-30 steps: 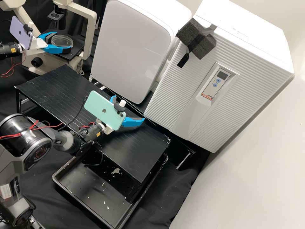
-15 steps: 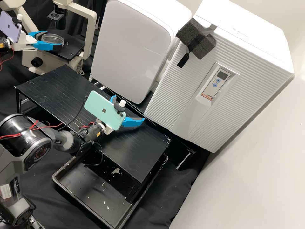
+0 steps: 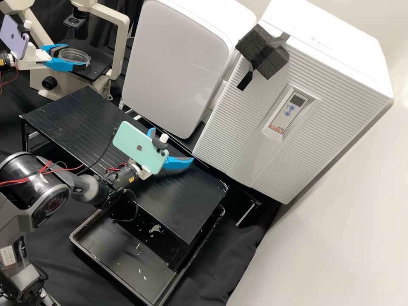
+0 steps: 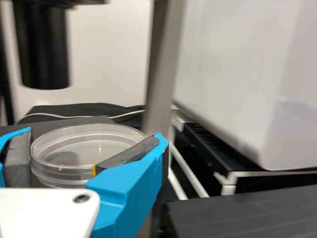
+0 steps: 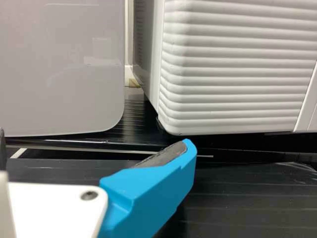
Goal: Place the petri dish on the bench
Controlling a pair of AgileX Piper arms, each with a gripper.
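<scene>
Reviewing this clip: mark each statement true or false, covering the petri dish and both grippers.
1. The left gripper holds the petri dish. True.
2. The right gripper is above the black bench, its fingers apart. True.
3. The petri dish already rests on the bench. False: it is between the left gripper's fingers, by the microscope.
4. The right gripper holds a dish too. False: nothing is between its fingers.
</scene>
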